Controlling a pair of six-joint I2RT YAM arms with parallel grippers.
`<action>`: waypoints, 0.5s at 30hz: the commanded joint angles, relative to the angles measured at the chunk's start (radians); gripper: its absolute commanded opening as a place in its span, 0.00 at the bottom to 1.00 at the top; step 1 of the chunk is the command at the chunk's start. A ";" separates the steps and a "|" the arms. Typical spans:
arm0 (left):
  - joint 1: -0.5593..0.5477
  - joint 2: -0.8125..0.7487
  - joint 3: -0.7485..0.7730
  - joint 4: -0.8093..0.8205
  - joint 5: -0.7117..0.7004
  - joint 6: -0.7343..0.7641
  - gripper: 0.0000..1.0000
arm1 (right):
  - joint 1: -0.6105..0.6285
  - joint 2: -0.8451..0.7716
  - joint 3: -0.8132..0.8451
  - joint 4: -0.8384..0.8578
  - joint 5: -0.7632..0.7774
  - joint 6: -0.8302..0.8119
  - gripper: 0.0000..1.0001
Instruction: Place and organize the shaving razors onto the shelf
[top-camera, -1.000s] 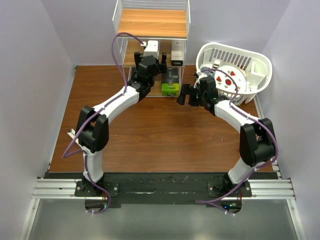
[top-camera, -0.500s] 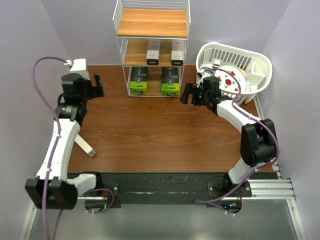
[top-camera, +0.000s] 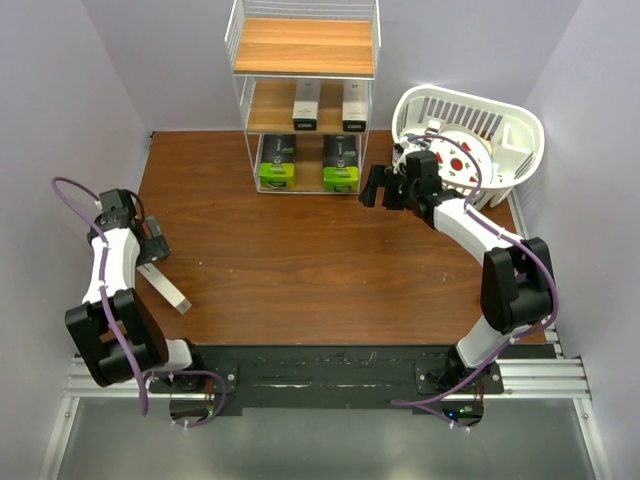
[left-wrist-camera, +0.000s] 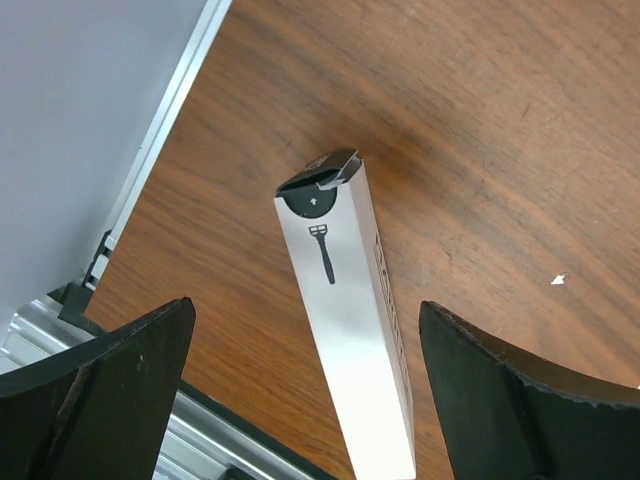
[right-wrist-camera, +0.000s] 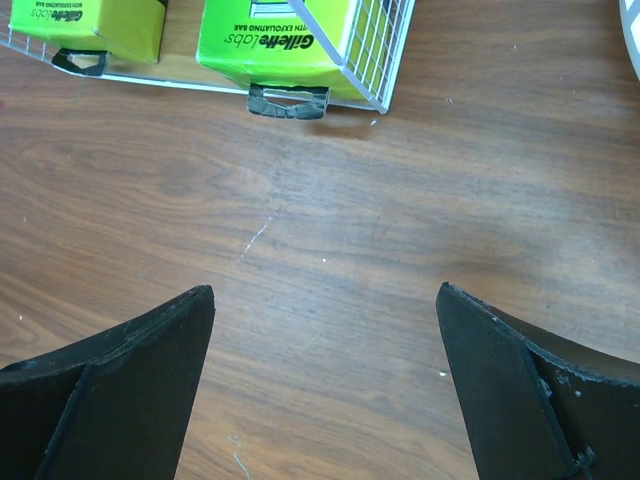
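Now the left end effector (left-wrist-camera: 312, 390) gapes over a white carton (left-wrist-camera: 345, 320), the right end effector (top-camera: 372, 188) gapes near the basket (top-camera: 530, 125).

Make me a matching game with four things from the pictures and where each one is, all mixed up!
Things:
1. green-ended packs
2. paired white cartons
3. lone white carton
4. basket

Places:
A. beside the shelf, on its right
B. on the table, by the left gripper
C. shelf's bottom tier
D. shelf's middle tier

Pairs: 1-C, 2-D, 3-B, 4-A
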 joint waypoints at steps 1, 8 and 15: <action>0.002 0.040 -0.027 0.043 -0.018 0.017 1.00 | -0.001 -0.019 0.048 -0.029 -0.021 -0.027 0.98; 0.000 0.211 -0.001 -0.015 -0.018 -0.043 1.00 | -0.001 -0.004 0.090 -0.089 -0.013 -0.087 0.98; -0.089 0.261 -0.048 0.098 0.077 -0.066 0.82 | 0.001 0.013 0.170 -0.209 0.020 -0.234 0.98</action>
